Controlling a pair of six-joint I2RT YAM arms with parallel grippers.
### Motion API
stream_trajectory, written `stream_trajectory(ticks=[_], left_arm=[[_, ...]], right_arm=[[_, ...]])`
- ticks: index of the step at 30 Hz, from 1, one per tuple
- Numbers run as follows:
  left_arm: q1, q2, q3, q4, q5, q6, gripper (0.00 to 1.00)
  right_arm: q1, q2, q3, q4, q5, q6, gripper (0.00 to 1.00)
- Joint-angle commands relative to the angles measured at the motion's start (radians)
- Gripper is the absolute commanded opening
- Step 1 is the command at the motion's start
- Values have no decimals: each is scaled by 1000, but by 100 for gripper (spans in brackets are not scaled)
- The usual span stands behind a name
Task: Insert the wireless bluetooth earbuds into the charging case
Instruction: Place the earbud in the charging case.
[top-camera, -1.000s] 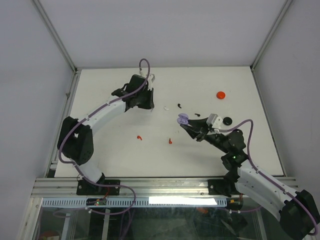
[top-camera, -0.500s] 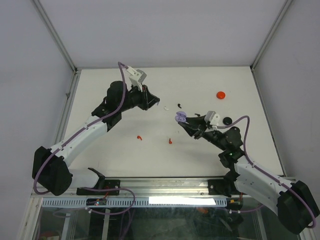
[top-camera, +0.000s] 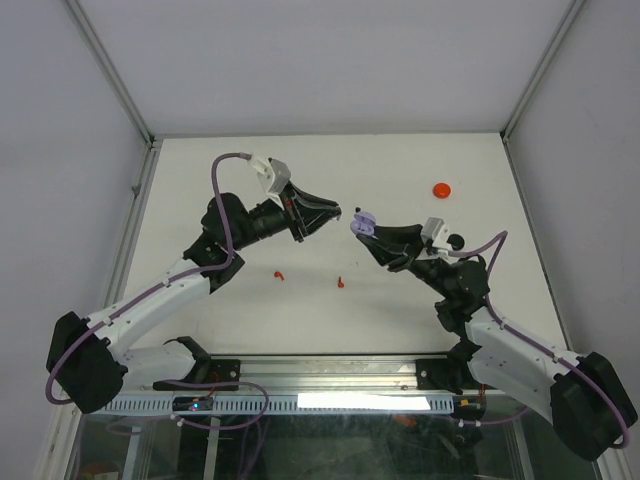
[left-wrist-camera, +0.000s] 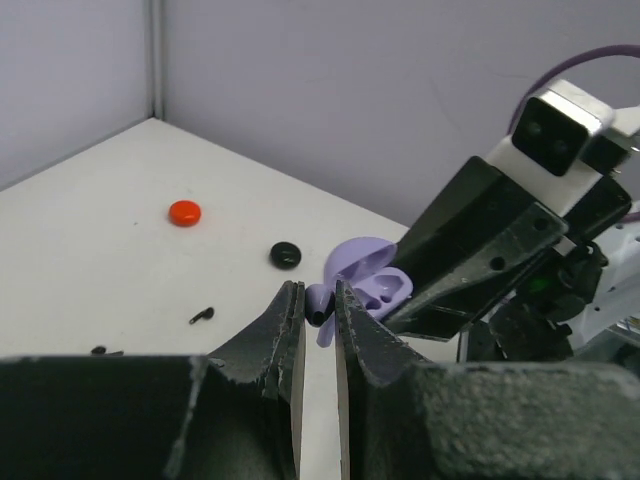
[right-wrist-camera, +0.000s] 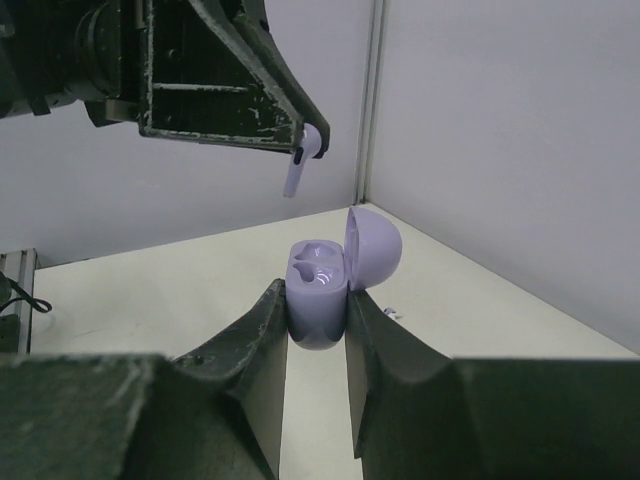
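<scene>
Hovering above the bench (top-camera: 220, 180), the left pincer (top-camera: 333, 213) is clenched on a lilac earbud (right-wrist-camera: 300, 160), stem hanging down, just left of and apart from the open lilac charging case (right-wrist-camera: 318, 285), which the right pincer (top-camera: 368, 230) grasps by its base, lid tipped back.

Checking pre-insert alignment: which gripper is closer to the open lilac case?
Right. The right gripper is clamped on the lilac case, which has its lid open. The left gripper holds a lilac earbud above the case, close but not touching it.
</scene>
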Motion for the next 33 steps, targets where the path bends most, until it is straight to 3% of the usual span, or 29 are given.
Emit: stream_trajectory(ticks=[1, 14, 33], left_arm=[[-62, -35, -14, 174, -36, 42, 0], [-121, 15, -47, 341, 6, 4, 0], [-147, 92, -23, 342, 31, 20, 0]], right_arm=[[5, -3, 18, 155, 28, 41, 0], [4, -13, 3, 194, -25, 71, 0], [4, -20, -14, 232, -27, 83, 0]])
